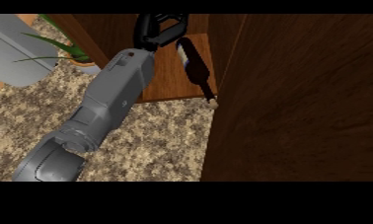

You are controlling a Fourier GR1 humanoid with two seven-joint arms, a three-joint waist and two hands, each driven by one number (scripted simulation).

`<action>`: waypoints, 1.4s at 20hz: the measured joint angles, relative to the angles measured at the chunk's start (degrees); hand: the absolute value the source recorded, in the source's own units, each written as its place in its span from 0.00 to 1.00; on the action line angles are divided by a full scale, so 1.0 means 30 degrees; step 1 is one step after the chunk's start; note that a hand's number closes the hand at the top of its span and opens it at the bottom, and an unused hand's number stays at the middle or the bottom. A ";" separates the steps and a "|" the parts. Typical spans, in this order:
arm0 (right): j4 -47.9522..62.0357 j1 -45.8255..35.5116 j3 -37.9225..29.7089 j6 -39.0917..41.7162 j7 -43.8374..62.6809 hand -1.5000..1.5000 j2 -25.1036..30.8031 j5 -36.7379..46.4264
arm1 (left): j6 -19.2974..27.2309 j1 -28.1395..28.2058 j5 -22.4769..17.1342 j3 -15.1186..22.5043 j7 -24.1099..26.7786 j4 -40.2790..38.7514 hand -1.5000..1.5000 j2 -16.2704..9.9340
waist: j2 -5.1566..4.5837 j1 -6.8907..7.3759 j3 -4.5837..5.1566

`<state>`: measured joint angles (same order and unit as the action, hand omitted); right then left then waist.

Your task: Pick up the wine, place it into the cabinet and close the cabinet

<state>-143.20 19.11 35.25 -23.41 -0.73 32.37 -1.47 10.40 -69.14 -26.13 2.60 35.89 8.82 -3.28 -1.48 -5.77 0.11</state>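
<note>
A grey forearm crosses the speckled bench [160, 139] from the near left toward the cabinet [291, 99]. Farther in, the wine [195, 67] lies on its side on the cabinet's shelf [171, 82], neck toward the near edge. Beyond it the left hand [157, 28] has its fingers [171, 20] curled and holding nothing, just left of the bottle's base.

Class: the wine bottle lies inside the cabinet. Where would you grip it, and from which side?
Grip the wine bottle round its wide dark body, coming from the left, where the hand already is. It lies flat, its thin neck points toward the cabinet's front edge, and the door blocks the right.
</note>
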 measured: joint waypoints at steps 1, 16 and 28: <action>-0.0023 0.0082 -0.0102 0.0016 0.0036 0.00 0.0069 -0.0013 | -0.0202 -0.0162 -0.0027 -0.0045 -0.0104 0.0018 0.00 0.0110 | 0.0033 0.0069 -0.0004; -0.0269 0.1157 -0.0872 -0.0290 0.0174 0.00 0.0443 -0.0055 | -0.1831 0.0702 -0.0363 0.0170 -0.0492 0.1392 0.00 0.1045 | 0.0516 0.1212 -0.0024; -0.0280 0.1199 -0.1266 -0.0449 0.0678 0.00 0.0478 -0.0070 | -0.3501 0.4828 -0.2235 0.2871 -0.1489 0.6207 0.00 0.1094 | 0.0806 0.1677 -0.0029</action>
<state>-144.04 22.70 31.46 -24.76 1.30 33.81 -1.68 -0.10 -54.65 -32.83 11.21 31.42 27.45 0.00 0.94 -0.74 0.03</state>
